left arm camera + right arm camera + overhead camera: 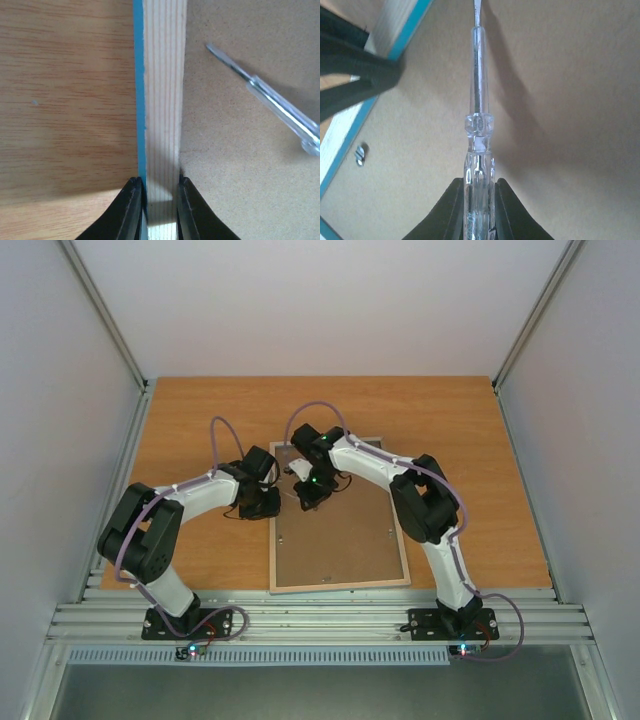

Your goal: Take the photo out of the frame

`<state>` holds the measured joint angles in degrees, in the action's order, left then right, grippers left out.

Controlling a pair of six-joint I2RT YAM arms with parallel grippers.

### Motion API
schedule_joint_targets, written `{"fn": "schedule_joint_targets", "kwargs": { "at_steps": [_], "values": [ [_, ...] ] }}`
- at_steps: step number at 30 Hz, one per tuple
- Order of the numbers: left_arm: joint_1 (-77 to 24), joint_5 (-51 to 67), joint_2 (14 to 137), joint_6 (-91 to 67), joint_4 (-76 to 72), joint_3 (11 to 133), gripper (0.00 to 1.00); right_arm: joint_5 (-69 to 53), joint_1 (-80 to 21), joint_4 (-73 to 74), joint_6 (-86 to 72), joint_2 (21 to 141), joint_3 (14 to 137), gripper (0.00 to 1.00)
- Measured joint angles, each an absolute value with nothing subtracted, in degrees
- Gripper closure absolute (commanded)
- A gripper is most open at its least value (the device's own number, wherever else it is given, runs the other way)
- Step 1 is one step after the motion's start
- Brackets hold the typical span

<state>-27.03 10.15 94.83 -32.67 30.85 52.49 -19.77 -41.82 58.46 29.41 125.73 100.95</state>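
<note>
the frame point(340, 587) lay flat and face down on the desk point(200, 410), its long sides running away from the near edge. its back rails were pale, straight-grained wood, with a thin turquoise outer edge.

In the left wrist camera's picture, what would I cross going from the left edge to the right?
Wooden table → the frame, blue edge then pale wood rail → brown backing board → clear-handled screwdriver.

White arms point(200, 492), black joints point(425, 505), lilac cables point(316, 404).
</note>
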Motion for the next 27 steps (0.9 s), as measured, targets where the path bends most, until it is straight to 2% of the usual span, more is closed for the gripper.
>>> {"fn": "schedule_joint_targets", "kwargs": {
  "at_steps": [8,18,27],
  "values": [
    [-27.0,10.2,94.3,-33.3,30.1,51.8,0.94,-20.0,-41.3,56.4,28.1,116.4,91.7,0.99],
    [-26.0,9.0,90.5,-37.6,29.1,47.7,0.95,-19.9,-34.5,44.5,24.2,97.2,76.2,0.99],
    [-25.4,6.0,83.9,-46.7,29.0,41.5,0.97,-17.8,-32.2,34.2,20.4,88.3,62.5,0.99]
  ]
}}
